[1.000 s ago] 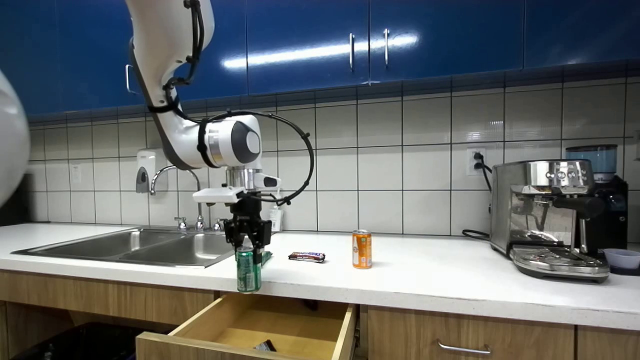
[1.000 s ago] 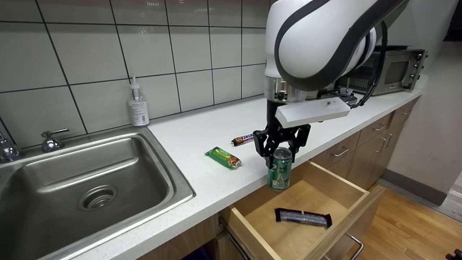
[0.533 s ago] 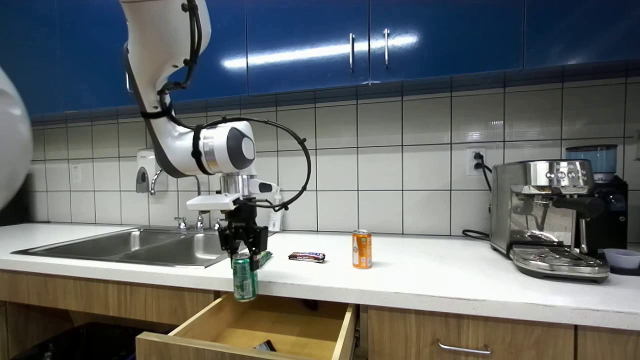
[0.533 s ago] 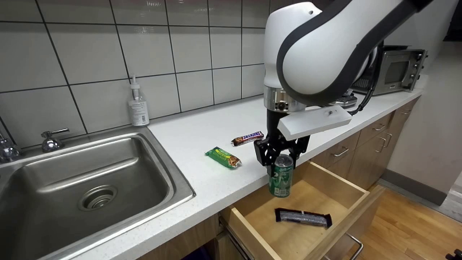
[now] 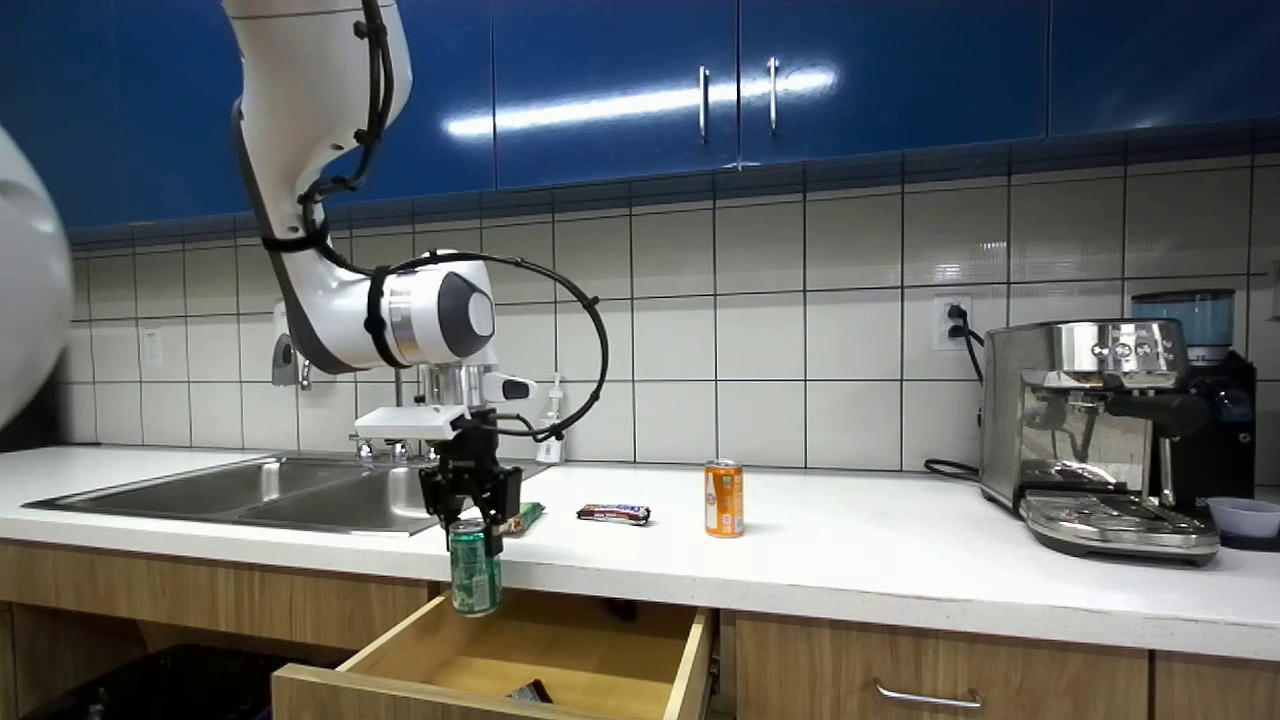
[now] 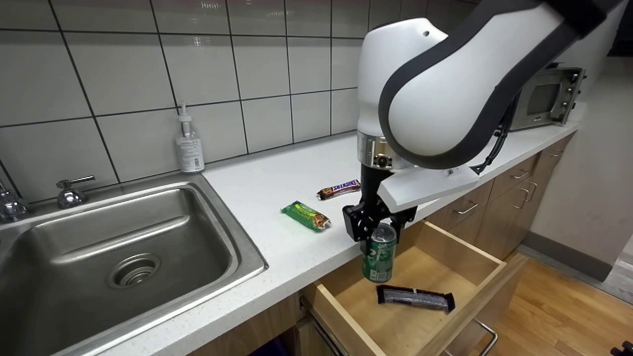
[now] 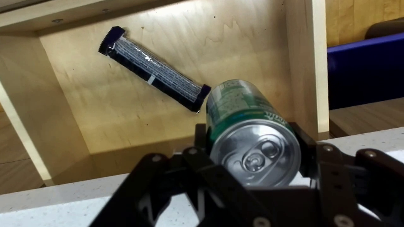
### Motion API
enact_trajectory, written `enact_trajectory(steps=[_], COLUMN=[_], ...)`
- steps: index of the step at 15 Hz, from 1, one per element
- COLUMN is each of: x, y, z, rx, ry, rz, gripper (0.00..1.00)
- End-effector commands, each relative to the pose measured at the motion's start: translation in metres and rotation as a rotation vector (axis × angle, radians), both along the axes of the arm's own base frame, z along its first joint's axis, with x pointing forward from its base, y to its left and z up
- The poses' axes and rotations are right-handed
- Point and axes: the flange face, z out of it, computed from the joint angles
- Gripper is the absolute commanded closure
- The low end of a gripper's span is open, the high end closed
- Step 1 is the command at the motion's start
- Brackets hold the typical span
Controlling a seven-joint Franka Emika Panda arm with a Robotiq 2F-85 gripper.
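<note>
A green can (image 6: 380,257) is gripped nearly upright by the tool (image 6: 382,243) over the open drawer (image 6: 373,319). In the wrist view, a dark-wrapped bar (image 7: 156,72) is seen in the drawer at the can's ten o'clock. On the counter (image 6: 269,183), in an exterior view, a green-wrapped snack (image 6: 304,215) is seen at the can's ten o'clock, a Snickers bar (image 6: 339,189) at eleven; in an exterior view, an orange can (image 5: 724,498) is seen between two and three.

In an exterior view, the gripper (image 6: 382,243) clasps a roughly upright green can (image 6: 380,263) over the open drawer (image 6: 460,244). Inside the drawer lies 1 dark wrapped bar (image 6: 415,297). Behind the drawer, 2 more, a green packet (image 6: 305,215) and a Snickers bar (image 6: 340,189), lie on the table (image 6: 277,185).
</note>
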Motion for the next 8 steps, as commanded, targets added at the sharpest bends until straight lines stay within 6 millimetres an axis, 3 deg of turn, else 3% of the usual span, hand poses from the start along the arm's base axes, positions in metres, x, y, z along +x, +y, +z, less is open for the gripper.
enact_trajectory(steps=[1, 8], x=[-0.005, -0.01], y=[0.008, 0.022], z=[-0.004, -0.031], rx=[0.002, 0.003], ry=[-0.039, -0.049], rz=[0.031, 0.097], gripper=[0.62, 0.62])
